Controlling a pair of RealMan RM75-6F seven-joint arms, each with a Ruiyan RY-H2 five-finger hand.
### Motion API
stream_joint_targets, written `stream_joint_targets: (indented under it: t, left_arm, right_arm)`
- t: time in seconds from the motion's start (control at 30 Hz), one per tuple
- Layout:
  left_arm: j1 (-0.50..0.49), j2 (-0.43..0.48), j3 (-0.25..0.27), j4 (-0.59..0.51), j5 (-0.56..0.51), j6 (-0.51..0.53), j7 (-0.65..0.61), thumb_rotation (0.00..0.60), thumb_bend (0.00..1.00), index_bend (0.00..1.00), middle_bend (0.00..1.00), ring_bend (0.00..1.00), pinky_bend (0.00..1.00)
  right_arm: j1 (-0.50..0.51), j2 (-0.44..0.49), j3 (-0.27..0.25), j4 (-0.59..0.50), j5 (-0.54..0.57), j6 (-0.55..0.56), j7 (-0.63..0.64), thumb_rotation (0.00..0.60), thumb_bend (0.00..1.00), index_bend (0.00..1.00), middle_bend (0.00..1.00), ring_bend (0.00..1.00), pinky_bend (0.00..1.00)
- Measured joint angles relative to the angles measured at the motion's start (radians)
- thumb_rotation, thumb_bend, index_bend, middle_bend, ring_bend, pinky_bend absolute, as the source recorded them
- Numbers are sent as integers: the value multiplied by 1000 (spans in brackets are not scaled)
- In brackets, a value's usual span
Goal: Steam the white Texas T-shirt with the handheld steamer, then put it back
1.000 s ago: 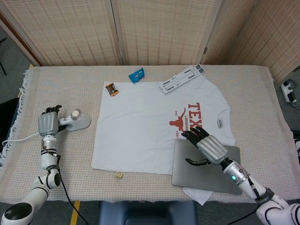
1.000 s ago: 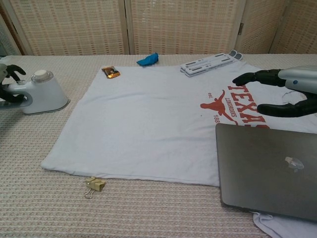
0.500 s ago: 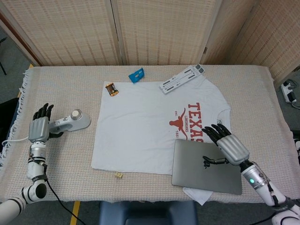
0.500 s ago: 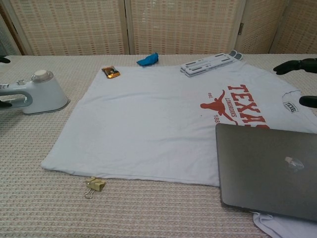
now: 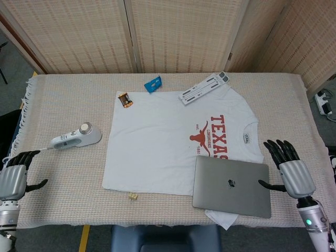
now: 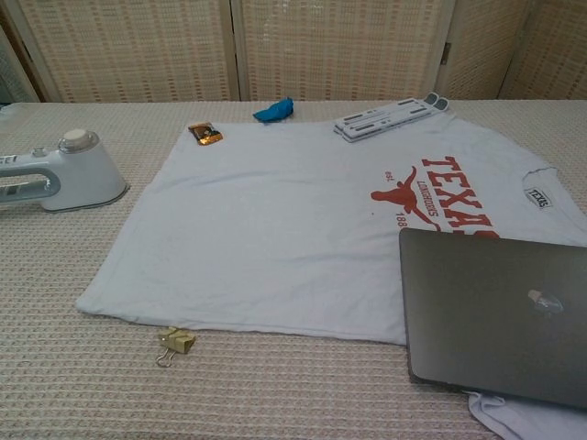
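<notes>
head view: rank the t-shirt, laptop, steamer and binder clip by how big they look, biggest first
1. T-shirt, by far the largest, though the laptop covers part of it.
2. Laptop.
3. Steamer.
4. Binder clip, tiny.

All four lie flat on the same table, so nearness hardly affects the order.

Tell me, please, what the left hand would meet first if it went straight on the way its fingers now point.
Probably the handheld steamer: the open left hand points up and rightwards toward its handle, only bare tablecloth between, though depth is unclear.
</notes>
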Motion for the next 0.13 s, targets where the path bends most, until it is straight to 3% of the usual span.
stream_joint_targets:
  t: [0.13]
  left_arm:
    - [89, 56, 69, -72, 74, 106, -6, 600, 77, 219, 252, 178, 236]
  right_arm:
    - [-61, 8, -6, -5, 6, 53, -5, 469, 0, 0, 54, 0, 0]
